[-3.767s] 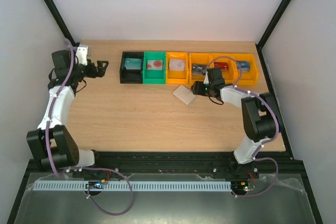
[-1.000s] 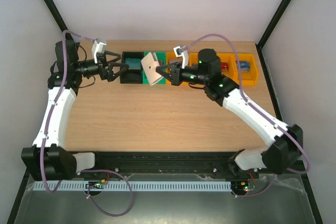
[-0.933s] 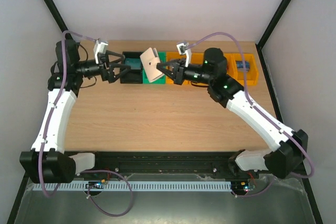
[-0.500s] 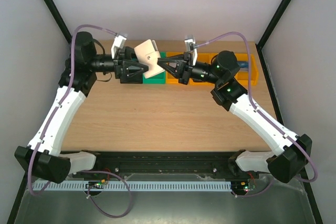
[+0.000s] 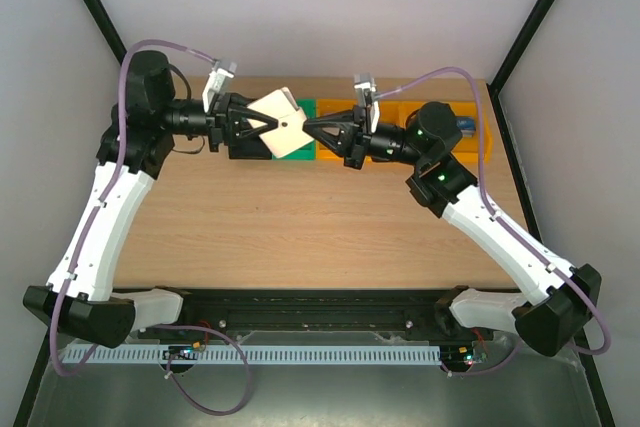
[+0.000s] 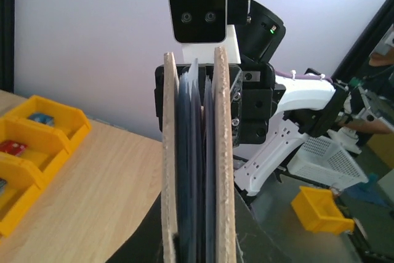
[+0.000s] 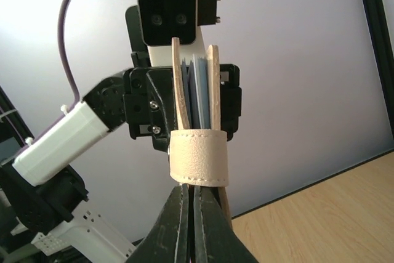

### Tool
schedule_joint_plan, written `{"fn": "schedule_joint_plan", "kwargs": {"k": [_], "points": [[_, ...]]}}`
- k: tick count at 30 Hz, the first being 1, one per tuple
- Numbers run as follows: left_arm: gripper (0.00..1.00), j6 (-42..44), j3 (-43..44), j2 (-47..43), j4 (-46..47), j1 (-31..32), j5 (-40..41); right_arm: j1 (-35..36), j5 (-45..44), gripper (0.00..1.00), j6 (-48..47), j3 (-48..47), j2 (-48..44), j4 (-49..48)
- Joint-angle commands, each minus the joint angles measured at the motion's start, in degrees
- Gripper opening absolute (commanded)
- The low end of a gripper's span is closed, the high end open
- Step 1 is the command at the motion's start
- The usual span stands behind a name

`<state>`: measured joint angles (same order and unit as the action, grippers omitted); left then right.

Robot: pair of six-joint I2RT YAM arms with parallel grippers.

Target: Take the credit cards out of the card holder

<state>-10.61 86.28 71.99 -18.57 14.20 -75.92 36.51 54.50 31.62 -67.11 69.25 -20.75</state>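
Now | one card holder [image 5: 284, 133] aloft | left pincer [image 5: 266, 128] clamped on it | right pincer [image 5: 306, 127] clamped on it

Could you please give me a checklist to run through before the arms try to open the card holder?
1. Grip of left tool on card holder: ok, shut on it.
2. Grip of right tool on the opposite edge: ok, shut on it.
3. Holder lifted off the table: ok.
4. Holder opened: not ok; the snap tab bands both covers together.
5. Cards present in the sleeves: cannot tell; only the edges show.
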Motion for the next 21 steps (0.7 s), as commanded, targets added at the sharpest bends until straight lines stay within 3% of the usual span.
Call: {"fn": "schedule_joint_plan", "kwargs": {"k": [1, 2, 5, 7, 9, 17, 19, 21], "points": [[0.02, 10.65, 2.69, -1.38, -11.59, 0.25, -1.64, 0.36, -1.16, 0.03, -5.72, -0.72, -1.37, 5.02], [0.02, 15.70, 3.53, -1.59, -16.79, 0.30, 0.08, 0.37, -2.32, 0.14, -8.68, -0.85, -2.05, 7.92], [0.02, 32.36, 6.45, -2.33, -29.85, 0.67, 8.80, 0.33, -5.55, 0.69, -16.49, -0.80, -4.68, 15.46], [0.02, 35.40, 6.82, -2.90, -32.34, 1.30, 14.75, 0.40, -5.72, 0.90, -18.34, -0.80, -5.61, 16.74], [0.02, 36.91, 6.80, -3.23, -33.89, 1.95, 17.16, 0.40, -4.07, 1.00, -17.28, -0.81, -4.95, 14.94], [0.02, 39.86, 5.65, -3.18, -36.46, 4.49, 15.33, 1.79, 1.52, 1.00, -8.16, 0.40, 1.53, 2.00], [0.02, 39.20, 5.16, -2.88, -35.80, 5.05, 15.44, 2.74, 4.90, 0.93, -5.34, 0.57, 2.80, -2.69], [0.02, 39.05, 5.00, -2.64, -35.39, 5.48, 16.18, 3.09, 7.54, 0.78, -2.46, 0.72, 3.71, -6.47]]}}
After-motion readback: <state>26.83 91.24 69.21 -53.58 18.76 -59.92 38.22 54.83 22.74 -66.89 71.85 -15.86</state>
